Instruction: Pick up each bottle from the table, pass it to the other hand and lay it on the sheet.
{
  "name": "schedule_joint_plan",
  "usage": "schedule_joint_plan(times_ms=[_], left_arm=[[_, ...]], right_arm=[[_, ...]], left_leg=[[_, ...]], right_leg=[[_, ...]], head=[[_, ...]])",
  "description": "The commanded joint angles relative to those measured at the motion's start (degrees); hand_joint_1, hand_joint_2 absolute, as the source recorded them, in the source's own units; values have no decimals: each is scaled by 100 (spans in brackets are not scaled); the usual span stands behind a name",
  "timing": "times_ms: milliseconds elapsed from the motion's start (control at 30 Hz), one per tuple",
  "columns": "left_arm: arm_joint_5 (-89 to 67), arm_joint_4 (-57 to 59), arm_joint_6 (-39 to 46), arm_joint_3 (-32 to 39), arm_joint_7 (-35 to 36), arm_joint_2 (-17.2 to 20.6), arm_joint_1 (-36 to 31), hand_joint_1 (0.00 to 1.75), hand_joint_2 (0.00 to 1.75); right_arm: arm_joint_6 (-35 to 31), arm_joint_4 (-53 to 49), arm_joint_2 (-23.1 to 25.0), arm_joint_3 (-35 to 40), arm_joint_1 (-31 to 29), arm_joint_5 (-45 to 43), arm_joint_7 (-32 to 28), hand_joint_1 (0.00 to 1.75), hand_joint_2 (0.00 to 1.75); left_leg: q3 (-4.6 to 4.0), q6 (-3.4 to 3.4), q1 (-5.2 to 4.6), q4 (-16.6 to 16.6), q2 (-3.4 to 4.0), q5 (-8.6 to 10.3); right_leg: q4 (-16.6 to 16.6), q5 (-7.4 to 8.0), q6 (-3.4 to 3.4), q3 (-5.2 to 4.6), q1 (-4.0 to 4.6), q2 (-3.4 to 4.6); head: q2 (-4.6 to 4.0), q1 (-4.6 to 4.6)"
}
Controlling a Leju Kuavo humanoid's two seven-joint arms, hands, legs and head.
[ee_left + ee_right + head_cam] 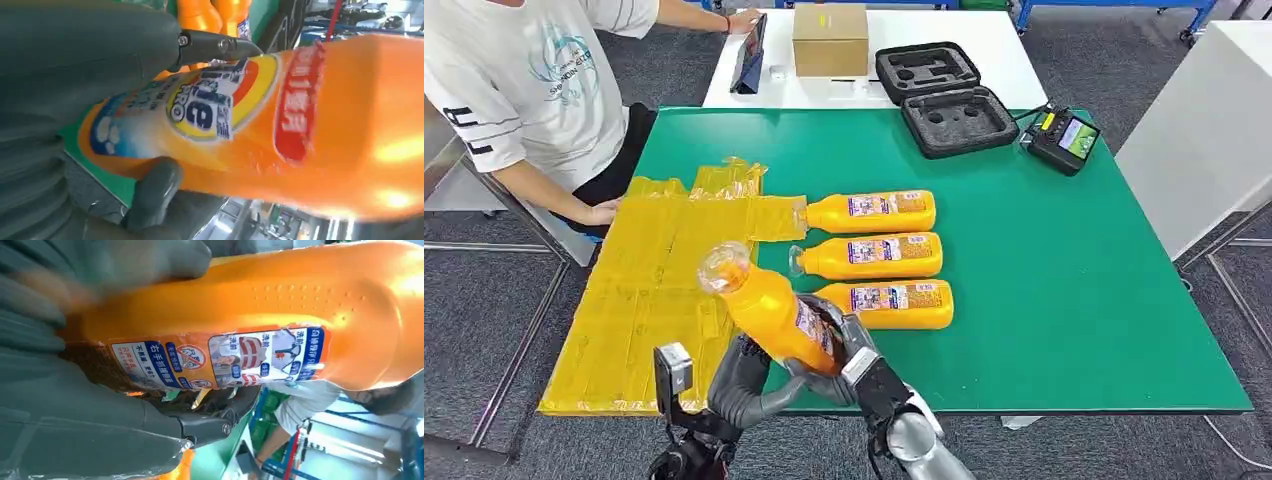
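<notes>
An orange bottle (pixel 769 305) with a clear cap is held tilted above the table's near edge, cap pointing up and to the left. My left hand (pixel 744 385) is open beside its lower part on the left, and my right hand (pixel 849 355) grips the same end from the right. In the left wrist view my left hand (pixel 75 75) has its fingers open beside the labelled bottle (pixel 280 120). In the right wrist view my right hand (pixel 75 425) clasps the bottle (pixel 280 305). Three more bottles (pixel 874 256) lie side by side on the green table (pixel 1074 300). The yellow sheet (pixel 644 290) lies on the left.
A person (pixel 534 90) stands at the far left with a hand (pixel 604 212) on the sheet's corner. At the back are a black foam case (pixel 944 100), a small meter (pixel 1064 140), a cardboard box (pixel 829 40) and a tablet (pixel 749 50).
</notes>
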Motion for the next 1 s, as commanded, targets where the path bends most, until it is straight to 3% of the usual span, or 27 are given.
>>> schedule_joint_plan(times_ms=[33, 433, 800, 833, 867, 1000], left_arm=[[283, 512, -85, 48, -81, 110, -263, 0, 175], [563, 49, -85, 310, -64, 127, -53, 0, 175], [439, 167, -67, 144, -64, 143, -156, 0, 175], [428, 182, -67, 115, -62, 131, -173, 42, 175], [353, 209, -81, 33, -50, 165, -200, 169, 175], [247, 272, -46, -20, -56, 171, -221, 175, 175]], right_arm=[[-13, 967, 72, 715, -345, 320, 90, 175, 175], [-138, 1369, 24, 599, -404, 513, 142, 175, 175], [-171, 1390, 80, 618, -472, 500, 155, 175, 175], [-180, 1359, 89, 628, -480, 496, 150, 175, 175], [-181, 1315, 99, 642, -484, 477, 145, 175, 175], [-219, 1226, 112, 670, -474, 488, 163, 175, 175]], left_leg=[[13, -7, 5, -6, 6, -2], [8, -9, 8, -2, 0, -2], [3, -7, 5, -1, -3, -1], [3, -6, 3, -1, -3, 0], [4, -8, 5, 0, -4, -2], [0, -8, 4, 1, -5, 0]], right_leg=[[-7, 1, -6, 11, 5, 12], [-7, 0, -7, 9, 7, 7], [-3, -2, -6, 3, 4, 2], [-1, -2, -4, 3, 2, 1], [-2, -3, -6, 4, 4, 3], [1, -2, -6, 0, 3, 1]], head=[[0, 0], [0, 0], [0, 0], [0, 0], [0, 0], [0, 0]])
